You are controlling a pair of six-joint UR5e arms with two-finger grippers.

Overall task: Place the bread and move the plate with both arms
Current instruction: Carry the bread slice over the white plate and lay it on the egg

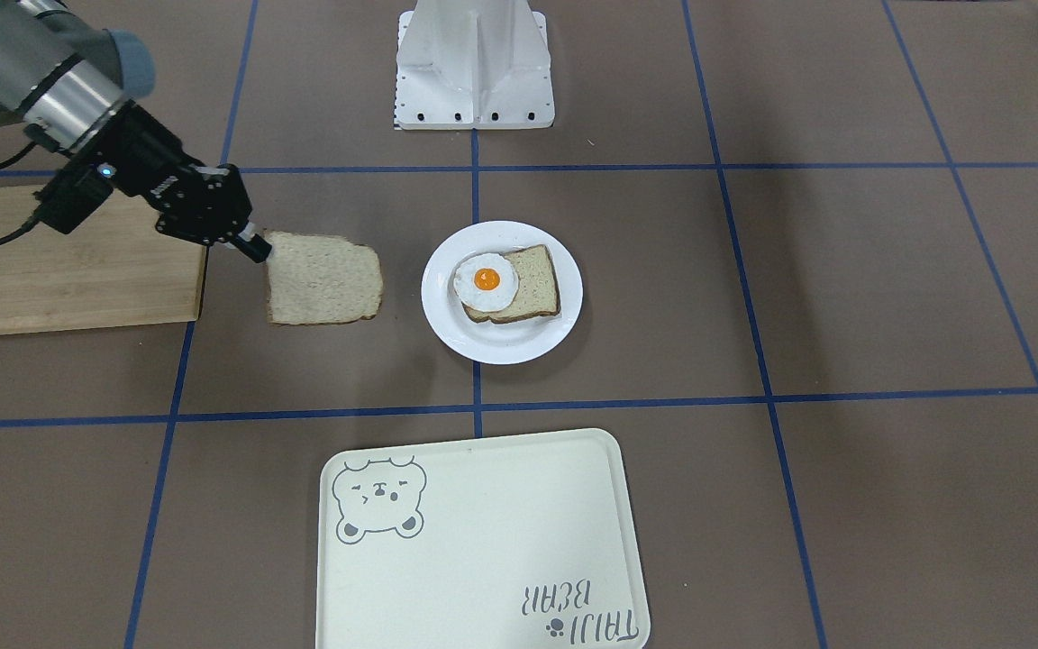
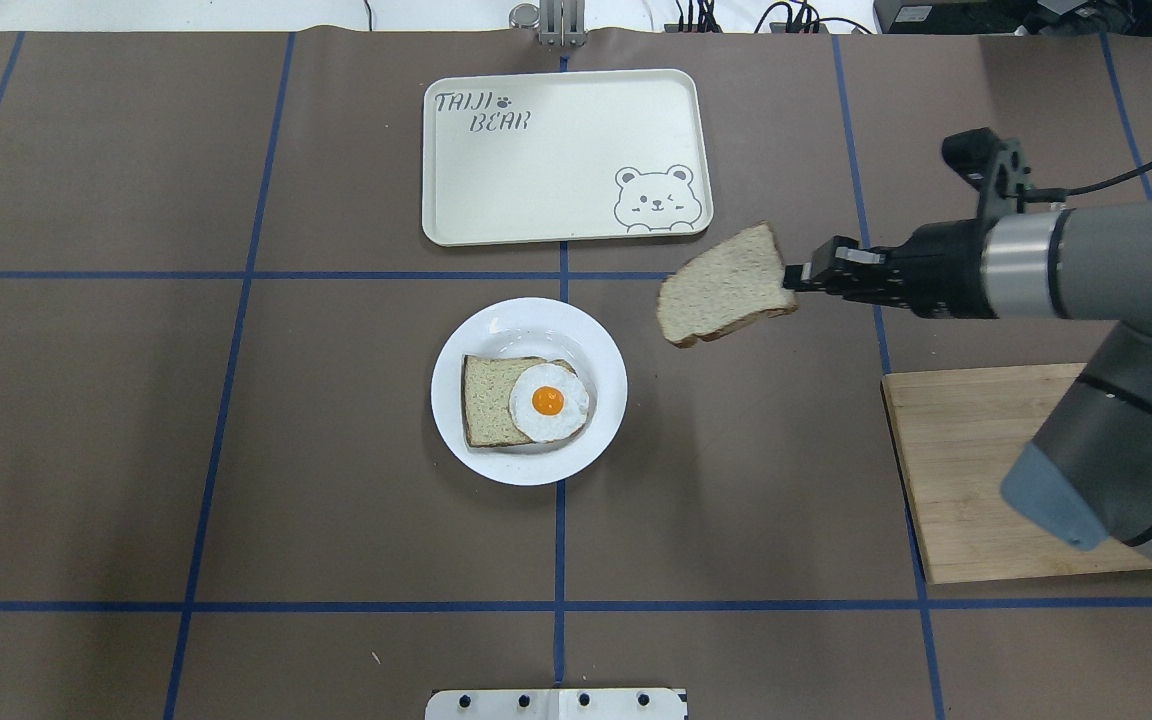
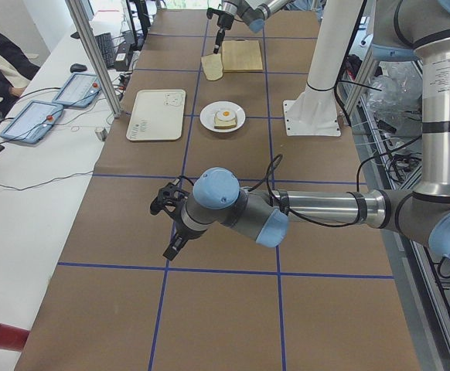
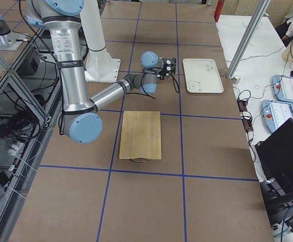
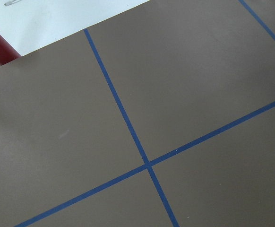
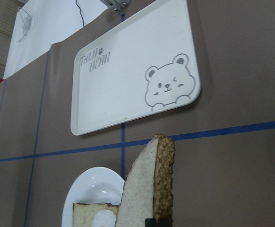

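My right gripper is shut on one edge of the bread, a tan slice with a brown crust, and holds it in the air. In the overhead view the bread hangs to the right of the white plate, apart from it. The plate holds a squarer slice with a fried egg on top. The right wrist view shows the bread edge-on beside the plate. My left gripper shows only in the exterior left view, far from the plate; I cannot tell whether it is open or shut.
A cream tray with a bear drawing lies beyond the plate. A wooden cutting board lies under my right arm. The white robot base stands at the table's robot side. Blue tape lines cross the brown table.
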